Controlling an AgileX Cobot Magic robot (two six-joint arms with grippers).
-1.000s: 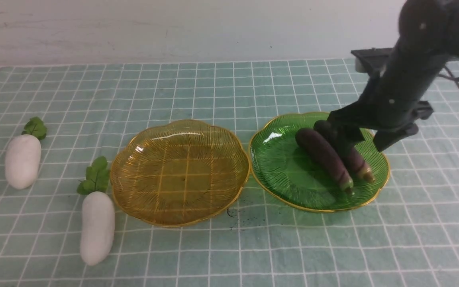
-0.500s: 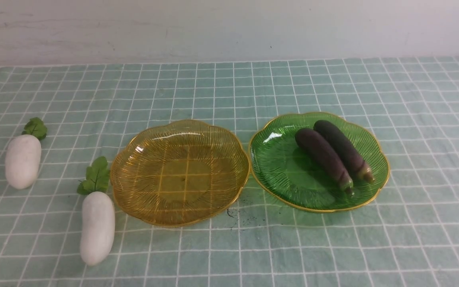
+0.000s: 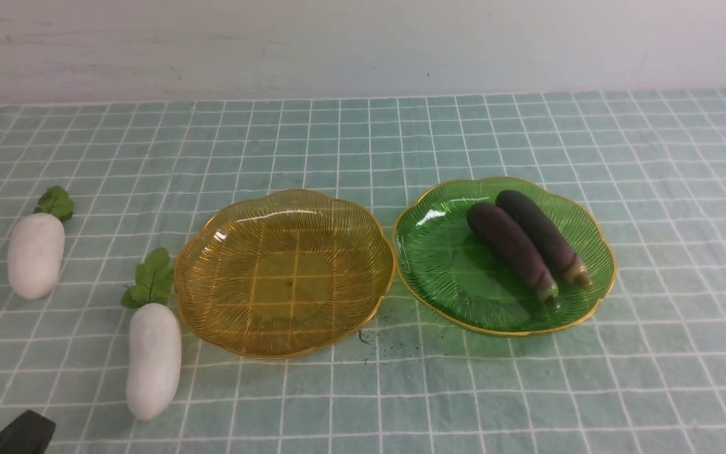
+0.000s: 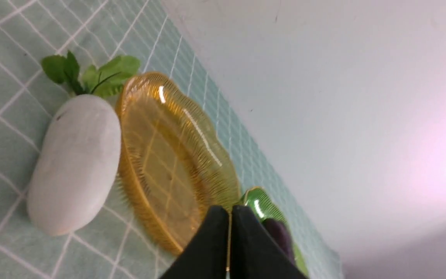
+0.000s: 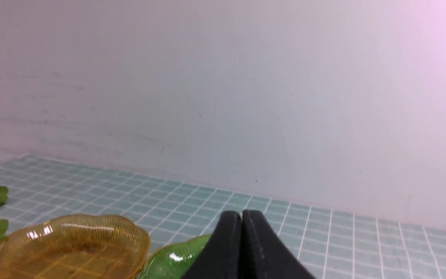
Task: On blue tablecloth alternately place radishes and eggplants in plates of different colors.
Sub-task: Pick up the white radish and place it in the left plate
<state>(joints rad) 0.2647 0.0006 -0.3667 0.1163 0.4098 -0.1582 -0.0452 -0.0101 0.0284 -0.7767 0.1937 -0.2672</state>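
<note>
Eggplants (image 3: 513, 246): two, in green plate (image 3: 445, 265). Radishes (image 3: 153, 359): two, on tablecloth (image 3: 401, 139). Amber plate (image 3: 287, 277): one. Left tool (image 4: 229, 211), right tool (image 5: 241, 215) clenched.

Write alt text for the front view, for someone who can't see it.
Two purple eggplants lie side by side in a green plate, beside an empty amber plate on a blue checked tablecloth. Two white radishes lie on the cloth to the amber plate's left.

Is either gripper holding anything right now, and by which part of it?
Nothing is held. The left gripper and right gripper are both shut empty; the eggplants lie in the green plate, the radishes on the tablecloth.
</note>
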